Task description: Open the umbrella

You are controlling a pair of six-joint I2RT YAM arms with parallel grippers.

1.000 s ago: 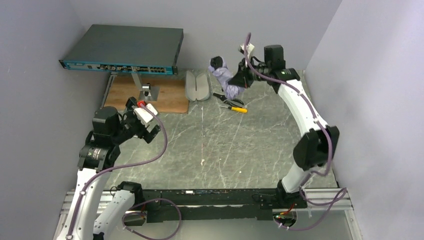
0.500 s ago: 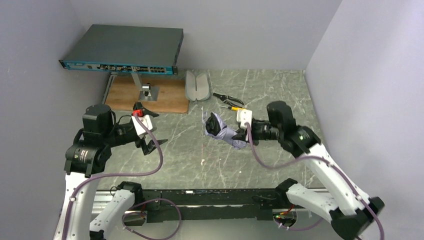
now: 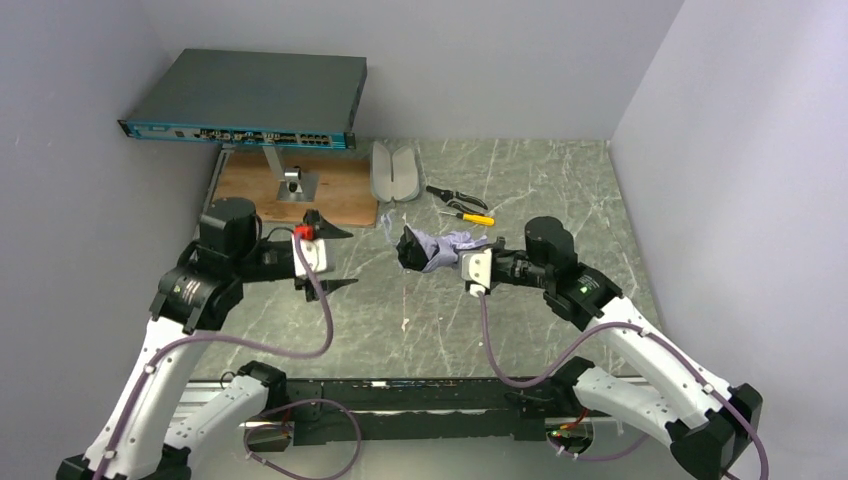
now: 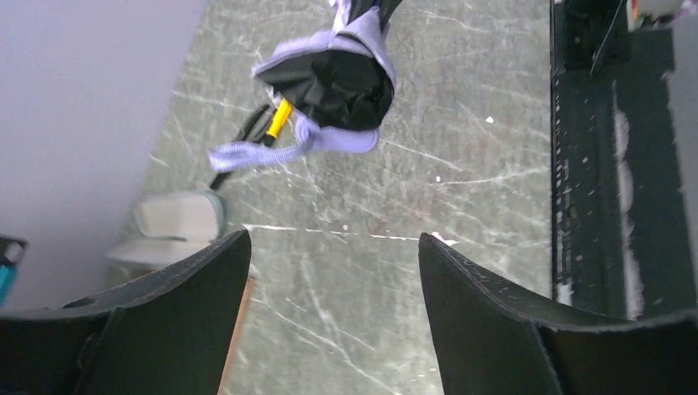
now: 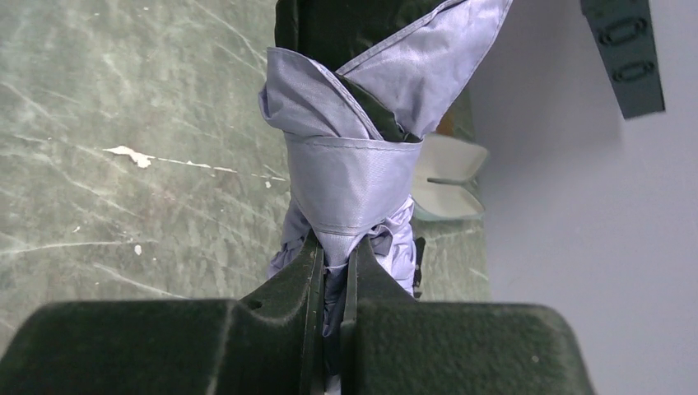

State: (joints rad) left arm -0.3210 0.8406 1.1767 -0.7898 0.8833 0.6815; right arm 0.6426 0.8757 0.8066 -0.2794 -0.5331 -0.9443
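Right gripper (image 5: 333, 257) pinches bunched fabric of the folded umbrella (image 5: 352, 160); left gripper (image 4: 333, 247) gapes empty. We judge it light, floppy, slippery: best taken on its stiff core.

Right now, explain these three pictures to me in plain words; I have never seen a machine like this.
These are two robot arms bolted at the near edge of a marbled table. The wide picture looks down from above and behind them. Each of the other two comes from a camera on one arm's wrist, so that arm's own black fingers fill the bottom. The right gripper is shut on a folded umbrella, lavender outside and black inside, and points it toward the left gripper, whose jaws stand open and empty. At the back of the table lie a pale oval case, pliers, a yellow-handled screwdriver and a wooden board. A dark electronics box stands on a post above the board.
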